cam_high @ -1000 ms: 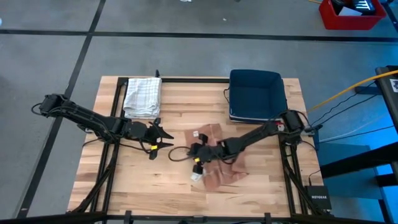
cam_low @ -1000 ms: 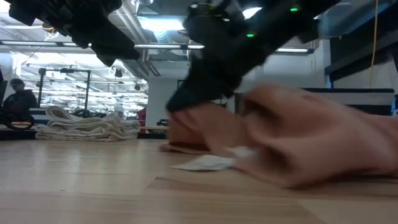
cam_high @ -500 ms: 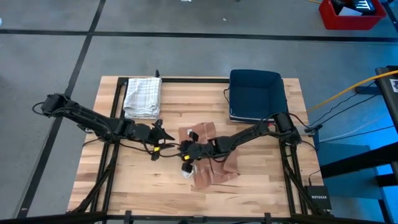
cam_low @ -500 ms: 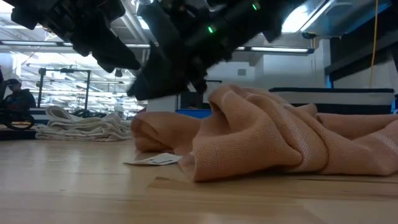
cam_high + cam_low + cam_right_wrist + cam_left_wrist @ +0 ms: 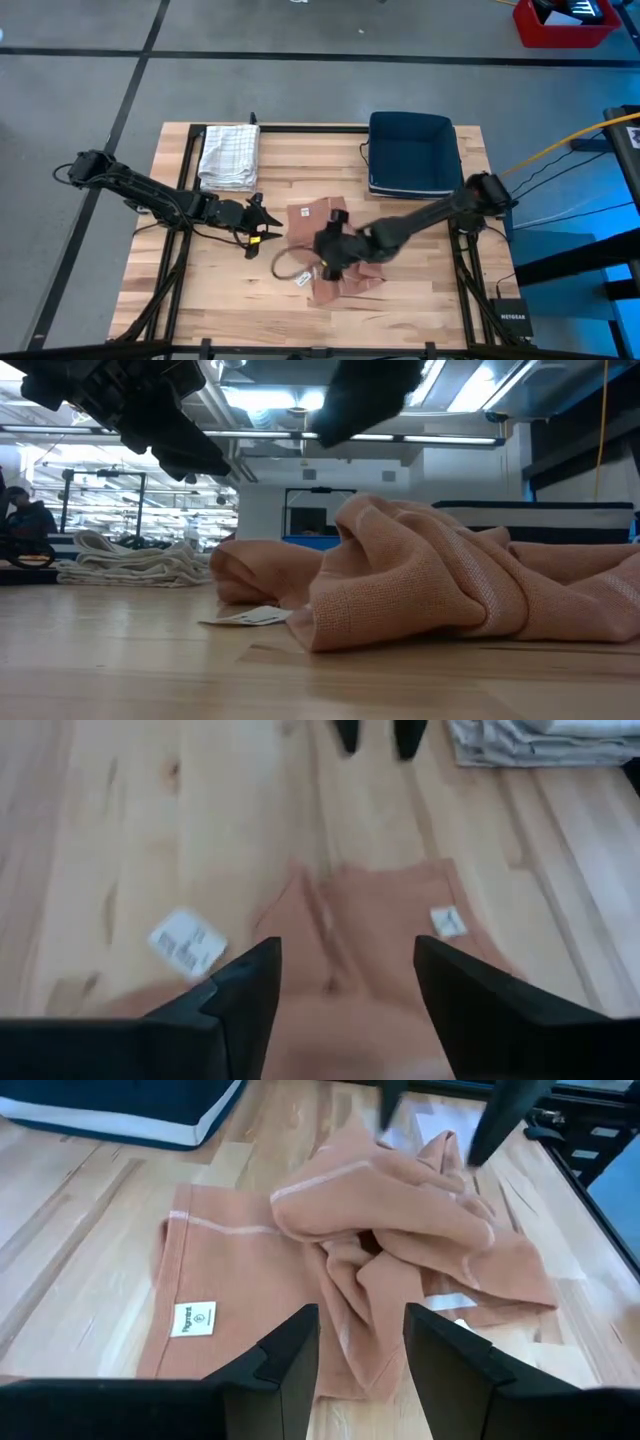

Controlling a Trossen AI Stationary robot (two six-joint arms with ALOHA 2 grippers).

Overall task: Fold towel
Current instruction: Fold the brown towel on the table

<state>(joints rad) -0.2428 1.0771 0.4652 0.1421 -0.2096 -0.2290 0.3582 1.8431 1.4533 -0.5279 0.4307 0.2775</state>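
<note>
An orange-brown towel (image 5: pixel 338 252) lies crumpled in a heap on the wooden table (image 5: pixel 220 290), a white label (image 5: pixel 188 942) beside it. In the low view the towel (image 5: pixel 420 580) rests on the table in thick folds. My right gripper (image 5: pixel 330 246) hangs open above the heap, its fingers (image 5: pixel 240 995) spread over the cloth (image 5: pixel 370 920). My left gripper (image 5: pixel 264 228) stands open just left of the towel, pointing at it. In its own view the towel (image 5: pixel 380 1250) lies ahead of the gap (image 5: pixel 360 1365).
A folded checked towel (image 5: pixel 230 155) lies at the far left of the table, and a dark blue bin (image 5: pixel 413 152) at the far right. A person (image 5: pixel 30 520) shows in the room beyond. Bare wood lies along the near edge.
My right gripper dragged part of the towel a short way toward the table's left, then let it go and rose well clear of it. The towel stays on the table in a crumpled heap, shifted a little to the left.
</note>
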